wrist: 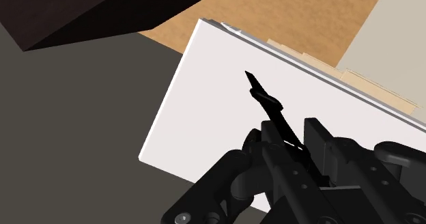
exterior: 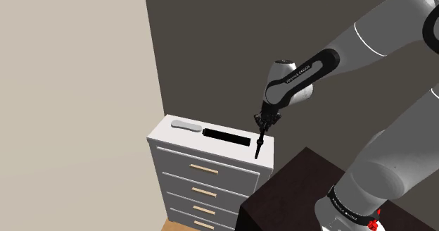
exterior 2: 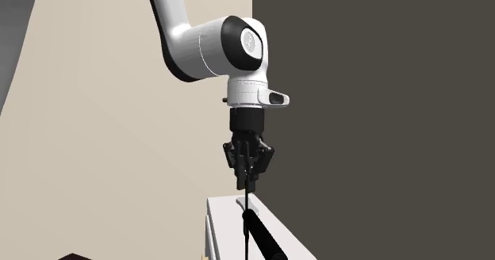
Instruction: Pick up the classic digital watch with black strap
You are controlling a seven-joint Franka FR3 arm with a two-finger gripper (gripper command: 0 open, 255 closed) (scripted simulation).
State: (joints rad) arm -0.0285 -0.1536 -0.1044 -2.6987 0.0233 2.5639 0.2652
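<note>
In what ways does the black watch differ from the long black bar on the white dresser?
The watch hangs upright, clasped by the gripper; the bar lies flat on the dresser top. The watch looks thin and tapers to a point; the bar looks wider and even in width. Both are plain black.

watch [exterior: 259,146]: face too small to tell, upper end hidden in the clasp of the gripper [exterior: 263,127] | dresser [exterior: 172,170]: lowest drawers cut by shoulder view's bottom edge | black bar [exterior 2: 266,238]: cut by second exterior view's bottom edge
</note>
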